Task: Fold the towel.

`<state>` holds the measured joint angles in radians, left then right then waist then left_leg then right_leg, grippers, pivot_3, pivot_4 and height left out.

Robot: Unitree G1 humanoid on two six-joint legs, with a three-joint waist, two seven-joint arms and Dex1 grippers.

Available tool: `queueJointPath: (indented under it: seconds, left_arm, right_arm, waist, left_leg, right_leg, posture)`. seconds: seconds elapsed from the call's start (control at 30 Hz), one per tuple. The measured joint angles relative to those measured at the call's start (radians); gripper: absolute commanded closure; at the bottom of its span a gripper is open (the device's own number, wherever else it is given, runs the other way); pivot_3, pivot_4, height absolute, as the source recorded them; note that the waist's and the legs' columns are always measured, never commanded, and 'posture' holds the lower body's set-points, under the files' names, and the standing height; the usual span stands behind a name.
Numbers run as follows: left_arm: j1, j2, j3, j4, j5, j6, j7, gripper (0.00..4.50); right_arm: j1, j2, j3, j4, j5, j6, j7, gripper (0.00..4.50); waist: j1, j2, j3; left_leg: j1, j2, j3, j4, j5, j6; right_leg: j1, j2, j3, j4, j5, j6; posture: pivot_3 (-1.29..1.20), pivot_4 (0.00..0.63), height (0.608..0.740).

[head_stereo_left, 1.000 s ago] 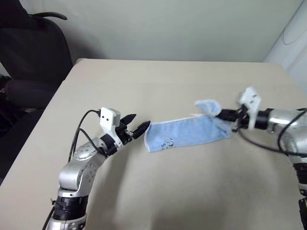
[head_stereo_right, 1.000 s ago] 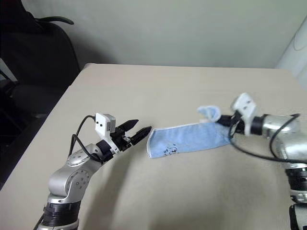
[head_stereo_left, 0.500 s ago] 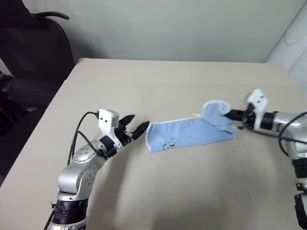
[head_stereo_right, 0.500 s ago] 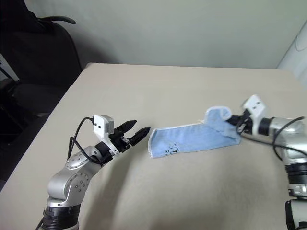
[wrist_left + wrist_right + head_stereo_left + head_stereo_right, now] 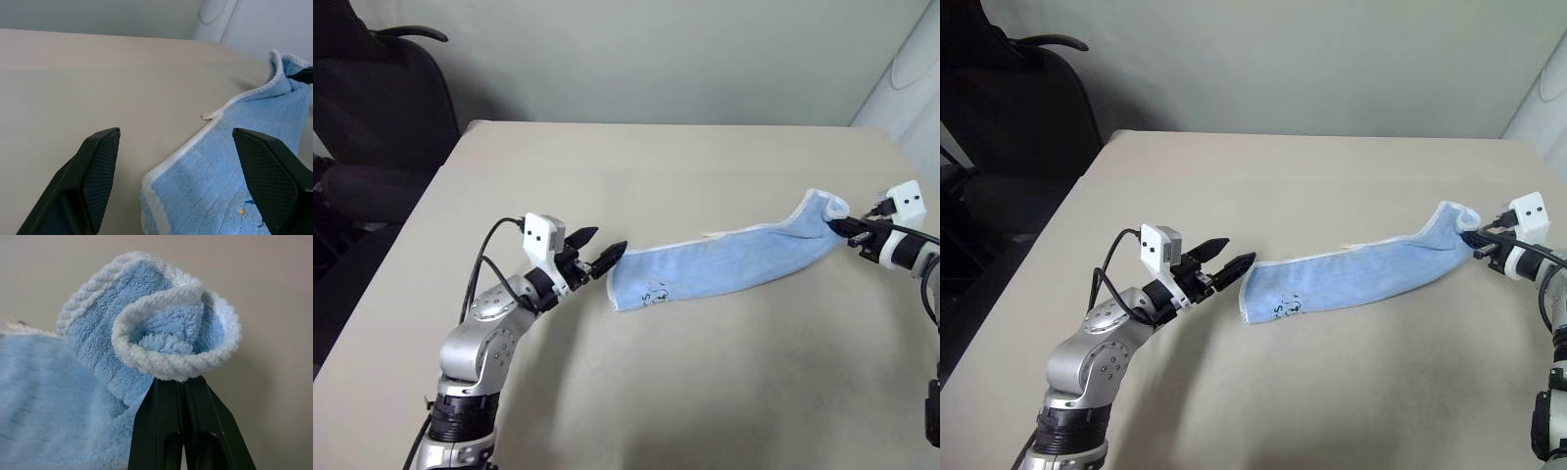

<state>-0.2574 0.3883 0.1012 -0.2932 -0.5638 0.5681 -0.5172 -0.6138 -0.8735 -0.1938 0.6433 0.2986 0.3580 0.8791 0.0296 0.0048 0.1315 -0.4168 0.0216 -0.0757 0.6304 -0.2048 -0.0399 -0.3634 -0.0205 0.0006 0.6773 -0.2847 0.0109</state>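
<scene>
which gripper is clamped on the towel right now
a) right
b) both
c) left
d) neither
a: the right gripper has its black fingers pinched shut on a curled end of the towel, while the left gripper stands open near the other end without holding it.

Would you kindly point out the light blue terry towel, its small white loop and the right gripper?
light blue terry towel [image 5: 724, 264], left eye view, middle of the cloth.
small white loop [image 5: 209, 116], left wrist view, loop at the white edging.
right gripper [image 5: 183, 396], right wrist view, between the shut fingertips pinching the towel's rolled edge.
</scene>
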Motion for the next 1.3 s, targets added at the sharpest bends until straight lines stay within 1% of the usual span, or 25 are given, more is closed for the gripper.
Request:
queueJointPath:
  seconds: [0.07, 0.17, 0.33, 0.4, 0.6, 0.67, 0.77, 0.93, 1.13, 1.3]
  left_arm:
    - [0.004, 0.0, 0.0, 0.0, 0.0, 0.001, 0.0, 0.49]
    - [0.006, -0.002, 0.0, 0.0, 0.0, 0.002, 0.001, 0.49]
    - [0.006, -0.007, 0.0, 0.0, 0.0, 0.003, 0.002, 0.49]
    - [0.005, -0.007, 0.0, 0.0, 0.0, 0.004, 0.001, 0.49]
    - [-0.002, -0.015, -0.005, 0.002, 0.001, 0.004, 0.0, 0.49]
    - [-0.004, -0.018, -0.007, 0.004, 0.001, 0.003, 0.0, 0.49]
    - [-0.006, -0.023, -0.01, 0.007, 0.002, 0.003, 0.0, 0.49]
    - [-0.006, -0.034, -0.019, 0.009, 0.004, 0.003, 0.0, 0.49]
    - [0.002, -0.034, -0.019, 0.009, 0.003, 0.003, 0.003, 0.49]
    - [0.006, -0.035, -0.02, 0.004, 0.003, 0.003, 0.005, 0.49]
  right_arm:
    - [-0.001, 0.0, 0.0, 0.027, -0.005, 0.01, -0.014, 4.46]
    - [-0.041, 0.011, -0.002, 0.102, -0.012, 0.036, -0.069, 4.46]
    - [-0.069, 0.03, -0.004, 0.106, -0.019, 0.04, -0.097, 4.46]
    - [-0.069, 0.038, -0.003, 0.066, -0.02, 0.034, -0.091, 4.46]
    - [-0.006, 0.049, 0.069, -0.29, -0.019, -0.008, 0.028, 4.46]
    - [0.036, 0.053, 0.128, -0.403, -0.031, -0.023, 0.059, 4.46]
    - [0.088, 0.07, 0.215, -0.496, -0.072, -0.045, 0.082, 4.46]
    - [0.132, 0.095, 0.286, -0.523, -0.126, -0.077, 0.086, 4.46]
    - [0.137, 0.099, 0.288, -0.527, -0.13, -0.082, 0.103, 4.46]
    - [0.152, 0.122, 0.296, -0.569, -0.131, -0.081, 0.105, 4.46]
  waist:
    - [0.001, 0.0, 0.0]
    - [-0.001, 0.0, 0.0]
    - [-0.001, 0.0, 0.0]
    - [-0.002, 0.0, 0.0]
    - [-0.007, 0.0, 0.0]
    - [-0.006, 0.0, 0.0]
    - [-0.006, 0.0, 0.0]
    - [-0.005, 0.0, 0.0]
    - [-0.006, 0.0, 0.0]
    - [-0.007, 0.0, 0.0]
  left_leg:
    - [0.0, 0.0, 0.0, 0.0, 0.0, 0.0]
    - [0.0, 0.001, 0.0, 0.0, 0.0, 0.001]
    - [0.0, 0.001, 0.0, 0.0, -0.003, 0.004]
    - [0.0, 0.001, 0.001, 0.0, -0.003, 0.004]
    - [0.0, 0.002, 0.001, 0.0, -0.003, 0.004]
    - [0.0, 0.002, 0.001, 0.0, -0.003, 0.004]
    - [-0.001, 0.002, 0.001, 0.002, -0.003, 0.004]
    - [-0.001, 0.002, 0.001, 0.002, -0.002, 0.004]
    - [-0.001, 0.002, 0.001, 0.002, -0.002, 0.003]
    - [-0.001, 0.002, 0.001, 0.002, -0.001, 0.003]
  right_leg:
    - [0.0, 0.0, 0.0, 0.0, 0.0, 0.0]
    - [0.0, 0.0, 0.001, 0.001, 0.0, 0.0]
    - [-0.001, 0.0, 0.001, 0.001, 0.0, 0.0]
    - [-0.001, 0.0, 0.001, 0.001, 0.0, 0.0]
    - [-0.002, 0.001, 0.001, 0.001, -0.001, -0.001]
    - [-0.001, 0.001, 0.001, 0.0, -0.001, -0.001]
    - [-0.001, 0.001, 0.001, 0.0, 0.0, -0.001]
    - [-0.001, 0.0, 0.001, 0.0, 0.0, 0.0]
    - [-0.001, 0.001, 0.001, 0.0, 0.0, 0.0]
    - [-0.001, 0.001, 0.001, 0.0, 0.0, 0.0]
  posture:
    - [0.0, 0.15, 0.74]
    - [0.0, 0.15, 0.74]
    - [0.0, 0.15, 0.74]
    - [0.0, 0.15, 0.74]
    - [0.0, 0.15, 0.74]
    - [0.0, 0.15, 0.74]
    - [0.0, 0.15, 0.74]
    - [0.0, 0.15, 0.74]
    - [0.0, 0.15, 0.74]
    - [0.0, 0.15, 0.74]
